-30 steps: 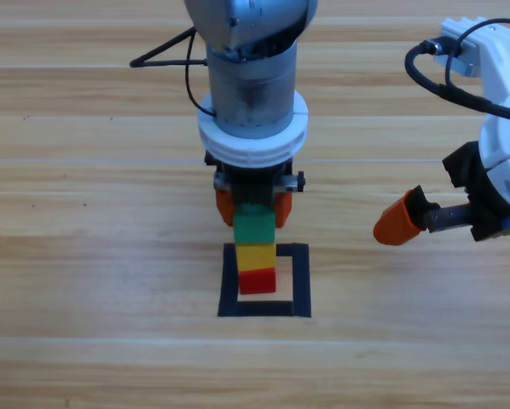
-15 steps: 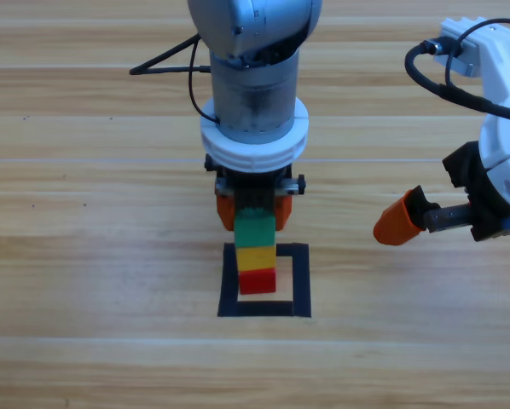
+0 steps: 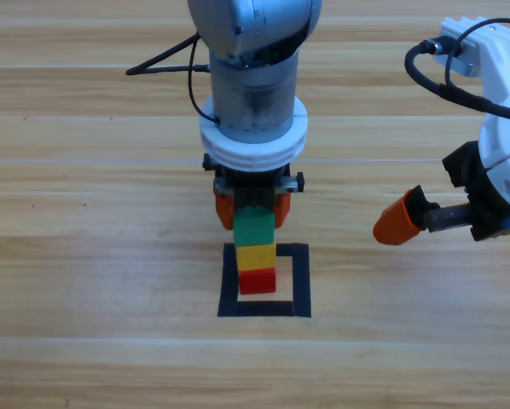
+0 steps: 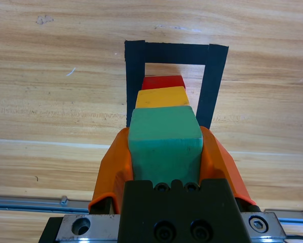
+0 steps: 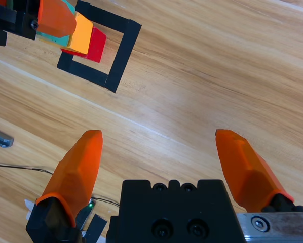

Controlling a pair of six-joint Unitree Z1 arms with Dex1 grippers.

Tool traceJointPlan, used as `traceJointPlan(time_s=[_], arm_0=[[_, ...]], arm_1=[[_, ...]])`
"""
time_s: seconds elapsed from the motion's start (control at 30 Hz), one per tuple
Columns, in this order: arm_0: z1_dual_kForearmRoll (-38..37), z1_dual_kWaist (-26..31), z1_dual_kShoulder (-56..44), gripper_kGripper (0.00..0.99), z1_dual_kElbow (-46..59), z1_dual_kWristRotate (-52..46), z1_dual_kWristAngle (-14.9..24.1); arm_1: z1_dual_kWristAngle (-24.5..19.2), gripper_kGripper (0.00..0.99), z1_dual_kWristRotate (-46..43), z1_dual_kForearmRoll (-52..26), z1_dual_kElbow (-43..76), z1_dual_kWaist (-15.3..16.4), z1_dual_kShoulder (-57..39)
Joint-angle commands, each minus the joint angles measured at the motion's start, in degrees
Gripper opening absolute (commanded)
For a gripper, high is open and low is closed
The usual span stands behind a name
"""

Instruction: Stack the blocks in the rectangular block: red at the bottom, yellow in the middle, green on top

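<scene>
Inside the rectangular block of black tape [image 3: 299,281] stands a three-cube stack: the red cube [image 3: 257,280] at the bottom, the yellow cube [image 3: 256,256] on it, the green cube [image 3: 254,227] on top. My left gripper [image 3: 253,213] comes down from above, shut on the green cube. In the left wrist view its orange jaws hug both sides of the green cube [image 4: 164,136], with yellow [image 4: 161,97], red [image 4: 163,81] and the tape [image 4: 166,52] beyond. My right gripper [image 3: 400,221] waits open at the right, well away from the stack.
The stack stands toward the tape outline's left side, close to its left strip in the high view. The right wrist view shows the right gripper [image 5: 159,136] open over bare wood, with the tape outline [image 5: 122,50] at its upper left. A black cable [image 3: 165,58] trails behind the left arm.
The left arm's wrist has barely moved. The stack and the right arm have not moved.
</scene>
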Motion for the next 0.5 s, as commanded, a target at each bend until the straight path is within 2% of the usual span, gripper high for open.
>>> traceJointPlan(time_s=[0.03,0.5], arm_0=[[0.2,-1.1,1.7,0.000,-0.1,-0.6,0.5],[0.1,-1.6,1.5,0.009,-0.3,-0.6,0.7]], arm_1=[[0.0,0.980,0.0,-0.9,1.2,-1.5,-0.6],[0.0,0.980,0.0,-0.9,1.3,-1.5,-0.7]])
